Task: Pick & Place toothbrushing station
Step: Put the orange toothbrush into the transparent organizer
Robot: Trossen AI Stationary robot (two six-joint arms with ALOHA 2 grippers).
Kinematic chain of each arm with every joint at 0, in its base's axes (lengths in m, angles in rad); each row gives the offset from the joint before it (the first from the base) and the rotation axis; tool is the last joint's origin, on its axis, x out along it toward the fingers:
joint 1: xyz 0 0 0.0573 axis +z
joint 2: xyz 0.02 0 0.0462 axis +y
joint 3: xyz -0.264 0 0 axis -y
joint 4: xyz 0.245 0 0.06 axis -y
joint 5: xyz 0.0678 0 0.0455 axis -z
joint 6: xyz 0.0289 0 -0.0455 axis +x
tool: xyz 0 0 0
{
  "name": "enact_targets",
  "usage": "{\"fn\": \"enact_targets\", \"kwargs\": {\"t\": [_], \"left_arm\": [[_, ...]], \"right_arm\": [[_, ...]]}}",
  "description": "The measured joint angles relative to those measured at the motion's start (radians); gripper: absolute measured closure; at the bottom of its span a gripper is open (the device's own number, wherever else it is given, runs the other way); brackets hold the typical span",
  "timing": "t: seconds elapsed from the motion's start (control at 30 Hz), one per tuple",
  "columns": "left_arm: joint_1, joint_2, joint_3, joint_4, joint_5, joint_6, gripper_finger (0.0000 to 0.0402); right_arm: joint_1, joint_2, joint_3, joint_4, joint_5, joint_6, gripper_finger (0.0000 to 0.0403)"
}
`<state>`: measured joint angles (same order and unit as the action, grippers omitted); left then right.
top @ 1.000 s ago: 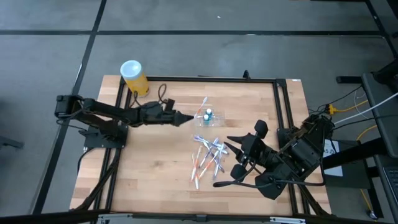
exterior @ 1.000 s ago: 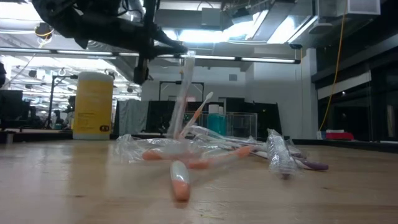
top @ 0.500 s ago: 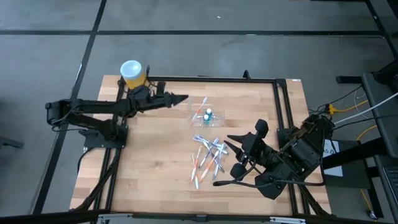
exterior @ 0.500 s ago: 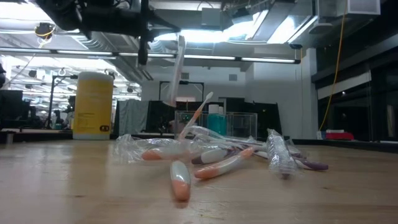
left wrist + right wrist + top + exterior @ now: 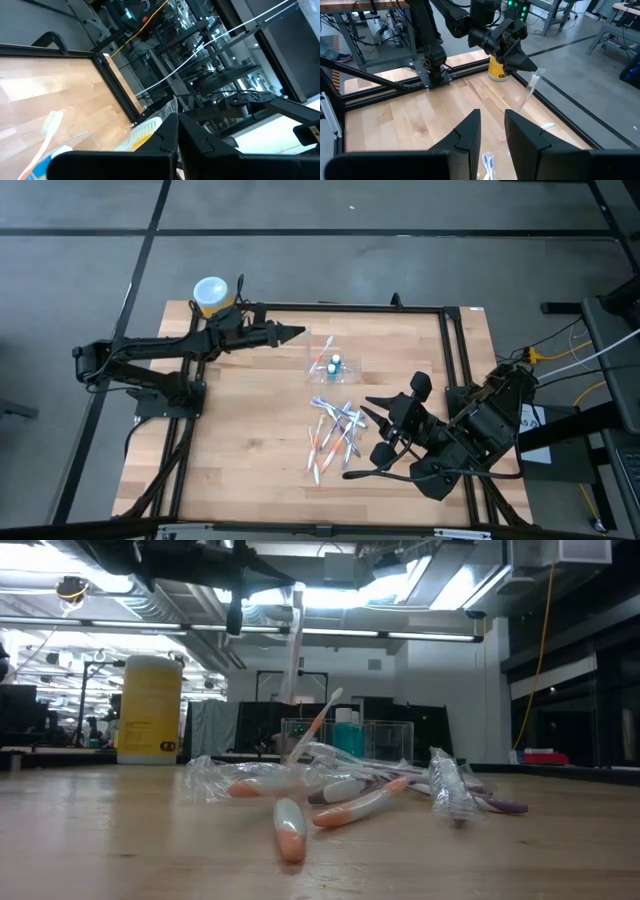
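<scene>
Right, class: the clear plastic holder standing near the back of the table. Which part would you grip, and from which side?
Probably the thin upright wall of the clear holder at its empty end, the one nearer the right arm, coming straight down from above. It stands upright with open tops, so a wall fits between the fingers. The other end holds a leaning toothbrush and a blue item that would get in the way.

1. Even, bright light falls on my table (image 5: 250, 430) from above, and the shadows are faint.
2. At table height, ceiling strip lights (image 5: 420, 580) glare, and the nearest toothbrush (image 5: 288, 828) is soft.
3. Beyond my left fingers (image 5: 172, 137), overhead lights blow out white.
</scene>
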<state>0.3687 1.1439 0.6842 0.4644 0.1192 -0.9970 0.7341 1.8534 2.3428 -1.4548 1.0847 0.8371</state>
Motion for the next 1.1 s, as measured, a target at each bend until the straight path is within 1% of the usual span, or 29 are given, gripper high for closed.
{"fn": "enact_targets", "kwargs": {"t": [0.2,0.5,0.67,0.8,0.87,0.93,1.1], "left_arm": [[-0.007,0.031,0.000,0.001,0.000,0.006,0.0400],[-0.043,0.147,0.000,0.038,-0.029,0.001,0.0400],[-0.042,0.201,-0.001,0.024,-0.023,0.006,0.0400],[-0.042,0.221,-0.001,0.023,-0.023,0.060,0.0398],[-0.033,0.221,-0.001,0.027,-0.013,0.067,0.0384],[-0.004,0.220,-0.001,0.026,0.019,0.075,0.0357],[0.046,0.220,-0.001,-0.026,0.076,0.083,0.0259]], "right_arm": [[0.000,0.000,0.000,0.000,0.000,0.000,0.0311],[0.000,0.000,0.000,0.000,0.000,-0.004,0.0311],[0.000,0.000,0.000,0.000,0.000,-0.003,0.0311],[0.003,0.000,0.000,0.000,-0.001,0.006,0.0312],[0.008,0.000,0.000,0.001,-0.001,0.008,0.0312],[0.016,0.000,0.000,0.001,-0.001,0.017,0.0312],[0.033,0.000,0.000,0.003,-0.003,0.027,0.0312]]}}
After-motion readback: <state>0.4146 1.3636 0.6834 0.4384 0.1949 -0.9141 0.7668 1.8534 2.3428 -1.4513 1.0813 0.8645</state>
